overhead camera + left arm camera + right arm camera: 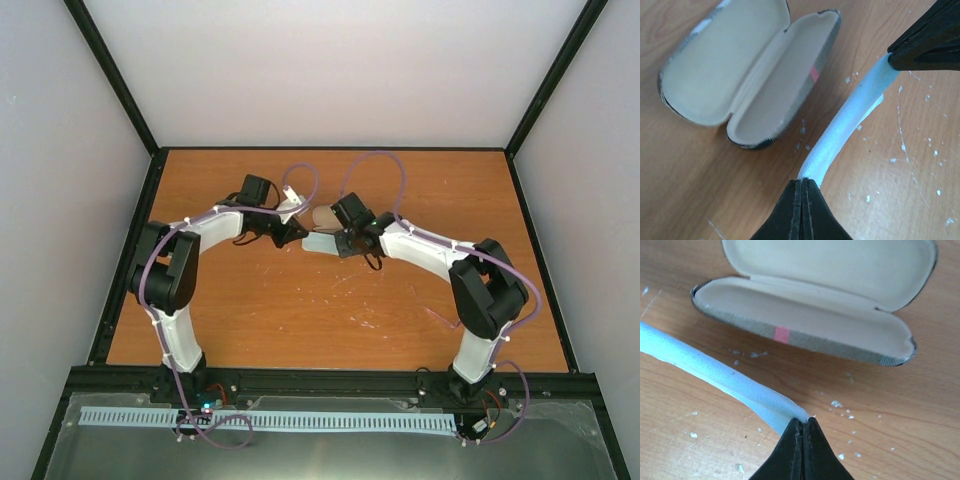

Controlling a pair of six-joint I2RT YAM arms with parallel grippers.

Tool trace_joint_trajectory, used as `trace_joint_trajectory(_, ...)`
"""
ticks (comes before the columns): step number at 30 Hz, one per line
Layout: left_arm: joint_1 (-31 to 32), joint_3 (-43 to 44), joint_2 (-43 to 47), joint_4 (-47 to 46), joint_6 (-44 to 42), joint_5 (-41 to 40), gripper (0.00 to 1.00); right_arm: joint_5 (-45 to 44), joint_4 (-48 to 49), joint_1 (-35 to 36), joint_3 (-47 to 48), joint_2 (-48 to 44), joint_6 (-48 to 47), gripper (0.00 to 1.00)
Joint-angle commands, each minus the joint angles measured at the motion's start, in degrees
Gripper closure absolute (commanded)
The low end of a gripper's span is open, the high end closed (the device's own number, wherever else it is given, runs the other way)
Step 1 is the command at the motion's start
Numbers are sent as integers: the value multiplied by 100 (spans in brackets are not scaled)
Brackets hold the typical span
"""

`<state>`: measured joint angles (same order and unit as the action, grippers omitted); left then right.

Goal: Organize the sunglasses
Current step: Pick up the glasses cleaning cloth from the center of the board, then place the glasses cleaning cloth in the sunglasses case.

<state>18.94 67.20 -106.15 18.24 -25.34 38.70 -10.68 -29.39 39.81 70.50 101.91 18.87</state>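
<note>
The pale blue cloth (320, 243) hangs stretched between my two grippers just above the table. My left gripper (802, 181) is shut on one end of the cloth (850, 120), and my right gripper (804, 421) is shut on the other end (715, 365). The right gripper's black fingers (925, 45) show in the left wrist view. The grey-tan case (750, 70) with a red band lies open just beyond the cloth, its cream lining bare. It also shows in the right wrist view (815, 320) and from above (325, 216). No sunglasses are in view.
The orange wooden table (300, 310) carries white specks and scratches around the cloth. Black frame rails (125, 260) run along the table's sides, with pale walls beyond. Both arms meet at the table's far middle.
</note>
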Motion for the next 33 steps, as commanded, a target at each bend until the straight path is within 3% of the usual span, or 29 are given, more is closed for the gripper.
trace_joint_trajectory(1, 74, 467, -235, 91, 59, 181, 99, -210, 17, -166, 191, -161, -136, 97)
trace_joint_trajectory(33, 86, 2689, -1912, 838, -136, 367, 99, 520, -122, -1131, 1456, 1007, -736, 97)
